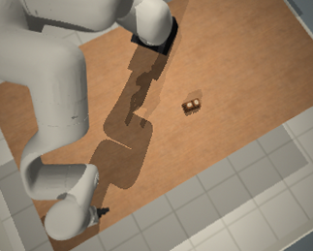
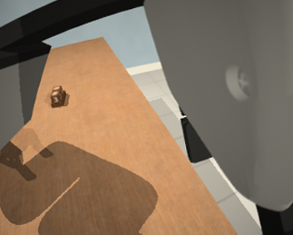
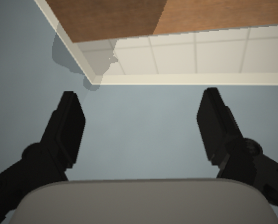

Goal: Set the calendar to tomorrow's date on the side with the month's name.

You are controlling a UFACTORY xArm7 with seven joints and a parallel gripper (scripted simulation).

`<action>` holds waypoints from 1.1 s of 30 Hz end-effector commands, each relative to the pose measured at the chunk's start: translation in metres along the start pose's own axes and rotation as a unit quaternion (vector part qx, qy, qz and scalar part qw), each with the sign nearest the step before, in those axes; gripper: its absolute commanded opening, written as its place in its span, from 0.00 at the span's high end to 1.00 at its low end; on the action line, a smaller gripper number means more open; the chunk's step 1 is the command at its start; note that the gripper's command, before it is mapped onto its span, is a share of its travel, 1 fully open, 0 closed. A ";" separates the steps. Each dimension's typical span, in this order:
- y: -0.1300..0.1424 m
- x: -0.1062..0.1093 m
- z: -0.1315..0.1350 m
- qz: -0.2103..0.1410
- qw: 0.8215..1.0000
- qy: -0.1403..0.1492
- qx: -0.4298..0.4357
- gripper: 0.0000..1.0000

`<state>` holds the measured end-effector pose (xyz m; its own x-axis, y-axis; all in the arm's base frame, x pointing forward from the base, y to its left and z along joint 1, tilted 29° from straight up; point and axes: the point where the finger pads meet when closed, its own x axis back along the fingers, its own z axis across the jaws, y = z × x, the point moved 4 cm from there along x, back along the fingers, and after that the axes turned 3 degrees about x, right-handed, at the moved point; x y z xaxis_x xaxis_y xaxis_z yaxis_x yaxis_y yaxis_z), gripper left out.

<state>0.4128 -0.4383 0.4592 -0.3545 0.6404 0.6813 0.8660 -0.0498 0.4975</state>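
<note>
From the top, we see two small brown cubes with pale marks (image 1: 193,104) on the wooden table (image 1: 237,59) (image 2: 107,107) (image 3: 110,17); they look light and hard. From outside, we should pinch one's flat sides gently. At the wrist, our black two-finger claw (image 3: 140,104) (image 1: 109,210) is wide open, empty.

— Where is the calendar (image 1: 191,105) (image 2: 57,97) sitting?
— It's resting on the table (image 1: 238,69) (image 2: 103,116) (image 3: 210,12), and in the top view it's lying right of the arm's shadow (image 1: 131,157) (image 2: 97,180), well apart from the arm (image 1: 59,88) (image 2: 223,78).
— And its cubes?
— They're sitting side by side in the tray; which digits they're showing, I'm not making out.
— What's lying beyond the table?
— The tiled floor (image 1: 224,181) (image 2: 161,108) (image 3: 175,55) is running along its edge, and in the wrist view the wall (image 3: 140,130) is standing past that floor.
</note>
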 end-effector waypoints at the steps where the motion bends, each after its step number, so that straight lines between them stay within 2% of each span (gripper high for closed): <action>1: 0.002 0.002 -0.001 -0.002 1.000 -0.002 0.000 0.00; 19: 0.002 0.002 0.003 -0.002 1.000 0.001 0.004 0.00; 21: 0.006 0.002 0.029 -0.004 0.999 0.013 0.029 0.00; 22: 0.008 0.002 0.053 -0.005 0.998 0.024 0.053 0.00; 24: 0.008 0.002 0.053 -0.005 0.998 0.024 0.053 0.00; 25: 0.010 0.003 0.086 -0.007 0.996 0.038 0.085 0.00; 27: 0.010 0.003 0.086 -0.007 0.996 0.038 0.085 0.00; 28: 0.010 0.006 0.126 -0.010 0.990 0.055 0.126 0.00; 30: 0.010 0.006 0.126 -0.010 0.990 0.055 0.126 0.00; 31: 0.008 0.010 0.159 -0.013 0.983 0.071 0.169 0.00; 32: 0.007 0.011 0.171 -0.013 0.982 0.073 0.174 0.00; 33: 0.007 0.011 0.171 -0.013 0.982 0.073 0.174 0.00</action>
<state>0.4628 -0.3399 0.3980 -0.3917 0.5484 0.7388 0.9169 0.1658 0.3630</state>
